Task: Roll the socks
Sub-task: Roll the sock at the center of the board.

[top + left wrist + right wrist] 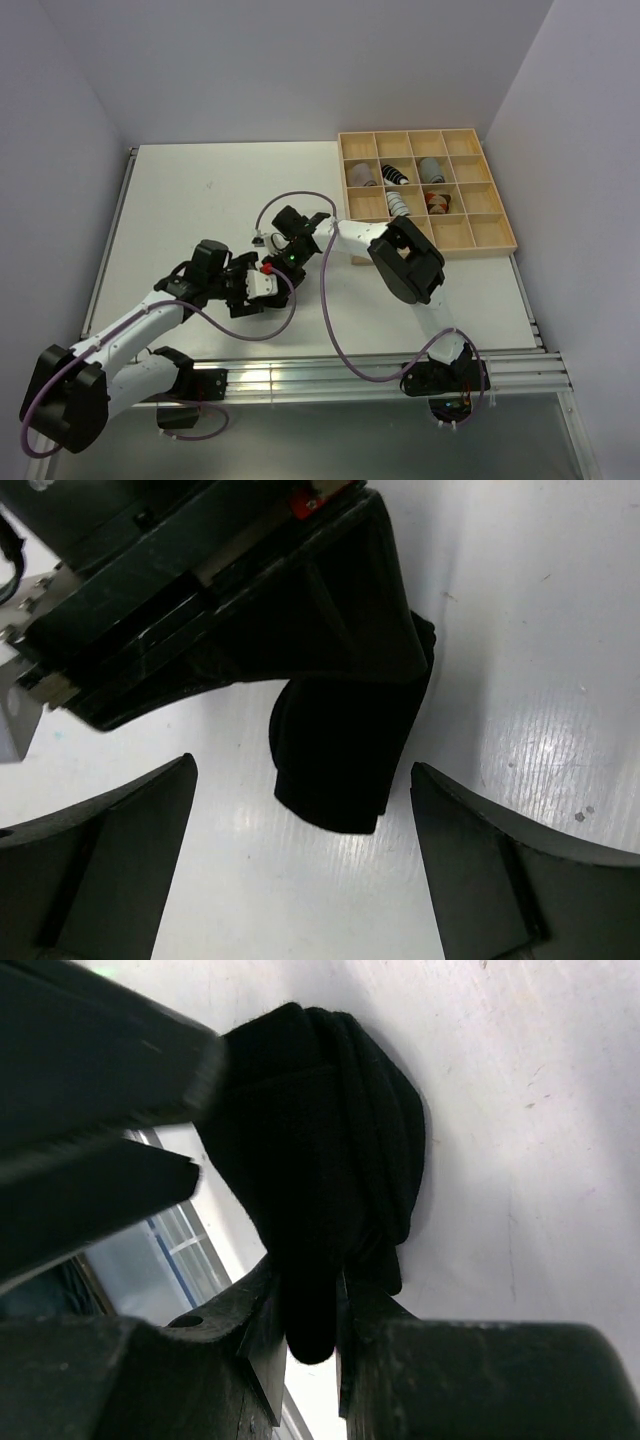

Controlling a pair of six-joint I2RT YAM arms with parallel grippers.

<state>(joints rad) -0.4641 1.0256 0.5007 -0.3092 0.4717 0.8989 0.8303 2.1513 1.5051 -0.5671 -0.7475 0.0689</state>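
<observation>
Your right tool (308, 1295) is clamped on the black sock (320, 1130), fingers pinching one end of the bundle so a little tongue of fabric pokes out between them. The rest of it bulges out in folded layers beyond the fingertips and sits against the white table (200, 200). Your left tool (300, 780) is released, jaws spread wide, one finger on each side of that same sock and neither touching it. From above, both tools meet nose to nose near the middle of the table, just left of the right arm's elbow. Off to the far right you've got the wooden grid tray (341, 190), well apart from the tools, with rolled socks in its middle cells: a black-and-white striped one (395, 175), a grey one (430, 168) and a brown-orange one (437, 202) among them.
</observation>
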